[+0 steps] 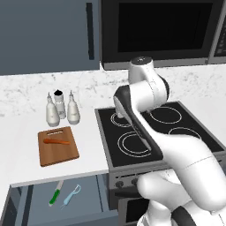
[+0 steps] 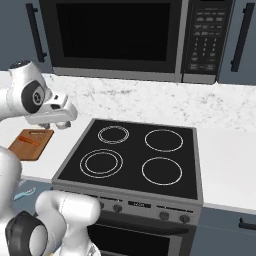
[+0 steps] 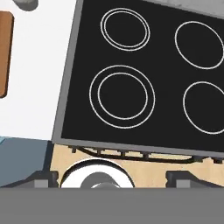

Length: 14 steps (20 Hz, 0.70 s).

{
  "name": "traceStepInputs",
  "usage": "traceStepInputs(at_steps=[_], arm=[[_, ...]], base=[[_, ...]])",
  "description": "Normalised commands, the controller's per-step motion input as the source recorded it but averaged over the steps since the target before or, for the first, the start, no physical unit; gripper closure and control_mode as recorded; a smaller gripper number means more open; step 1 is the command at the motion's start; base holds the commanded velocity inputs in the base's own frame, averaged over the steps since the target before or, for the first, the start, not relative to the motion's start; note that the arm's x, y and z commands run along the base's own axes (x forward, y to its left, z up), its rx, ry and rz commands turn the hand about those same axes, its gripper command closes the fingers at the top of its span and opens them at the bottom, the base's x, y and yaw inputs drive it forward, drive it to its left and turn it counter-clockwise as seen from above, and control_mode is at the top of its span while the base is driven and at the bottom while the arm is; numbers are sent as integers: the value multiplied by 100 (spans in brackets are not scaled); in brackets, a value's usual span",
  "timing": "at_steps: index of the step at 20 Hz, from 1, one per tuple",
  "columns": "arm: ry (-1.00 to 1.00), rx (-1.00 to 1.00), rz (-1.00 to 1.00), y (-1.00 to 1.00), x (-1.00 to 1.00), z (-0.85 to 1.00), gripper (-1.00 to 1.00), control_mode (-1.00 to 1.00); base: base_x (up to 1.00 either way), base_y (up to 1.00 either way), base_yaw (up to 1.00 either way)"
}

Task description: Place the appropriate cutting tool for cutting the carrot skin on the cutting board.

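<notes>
Nearest the base, an open drawer [image 1: 39,198] under the counter holds the light-blue peeler [image 1: 71,196] and, just to its left, a green-handled knife [image 1: 55,193]. The two lie side by side, apart. The peeler's long axis runs from near-left to far-right in the left base view, with its forked head at the far end, toward the counter edge; the knife lies nearly parallel, green handle near and pale blade far. A sliver of the peeler [image 2: 25,192] also shows at the left edge of the right base view. The white arm rises from the base, folds forward over the near-left part of the stove [image 1: 154,132], and bends back at a raised elbow, so the hand hangs above the stove's left side, well apart from the drawer. The gripper [image 2: 52,125] points down at the cooktop's near-left burner [image 3: 122,96]; whether its fingers are spread or pressed together I cannot tell. Left of the stove, on the white counter [image 1: 22,150], lies the brown cutting board [image 1: 58,145], with the orange carrot [image 1: 56,141] lying crosswise on its far half. Behind the board stand three bottles [image 1: 60,108] against the marble backsplash.
</notes>
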Motion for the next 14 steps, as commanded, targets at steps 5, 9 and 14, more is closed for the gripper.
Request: traceStepInputs(at_steps=[5,9,14], arm=[[9,-19,-3,100,-45,-40,-100,-100],[7,-10,-3,100,-43,-66,-100,-100],[7,-1,-5,100,-42,-70,-100,-100]], base=[[0,0,0],[0,0,0],[0,0,0]])
